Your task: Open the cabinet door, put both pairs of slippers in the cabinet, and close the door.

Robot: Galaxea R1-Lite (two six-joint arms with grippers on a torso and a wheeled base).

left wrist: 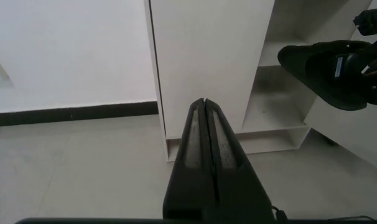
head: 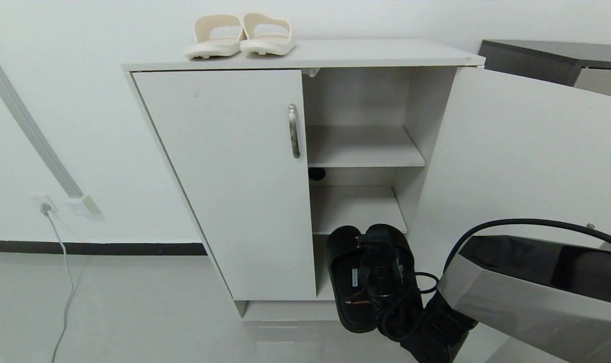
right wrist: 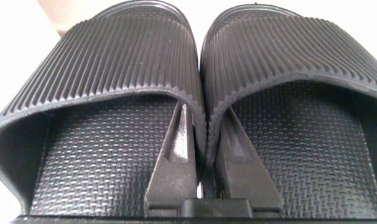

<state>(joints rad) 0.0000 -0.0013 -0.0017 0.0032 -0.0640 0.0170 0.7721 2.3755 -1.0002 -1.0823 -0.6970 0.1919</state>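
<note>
One door [head: 527, 166] open — right pincer [right wrist: 201, 155] grips black slippers [head: 353, 282] just before the cabinet [head: 225, 176] bottom shelf, not yet in. On top, cream slippers [head: 240, 36] untouched; left pincer [left wrist: 204, 124] closed, empty.

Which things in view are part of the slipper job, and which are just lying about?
Part of the job:
cabinet
open right door
black slippers, clamped by the jaws of the right gripper
beige slippers on the cabinet top

Just lying about:
wall socket
plugged-in cable
dark unit at the far right
</note>
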